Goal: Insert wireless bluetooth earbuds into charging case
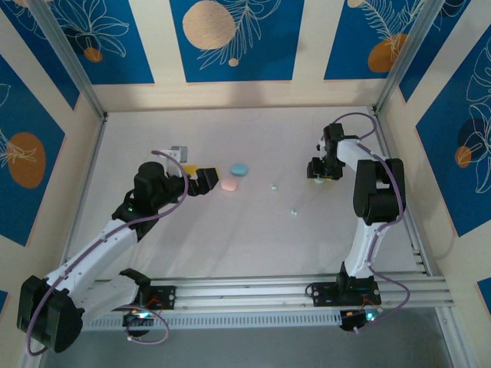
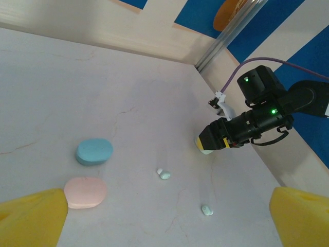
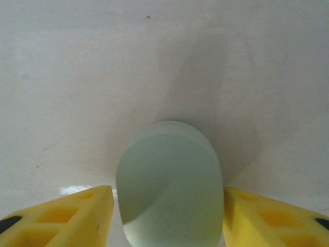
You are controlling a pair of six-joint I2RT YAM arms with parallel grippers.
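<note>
Toward table (image 1: 253, 245) right edge, R gripper (image 1: 319, 175) jaws straddle mint case (image 3: 169, 185) — L gripper (image 1: 201, 176) jaws wide apart.

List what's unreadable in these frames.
- Right wrist: the pale green case runs off the bottom edge. Whether the right tool actually presses it is unclear.
- Top external: the far earbud and near earbud are too small for colour or shape.
- Left wrist: the lid seams on the pink case and blue case are too fine to resolve.
</note>
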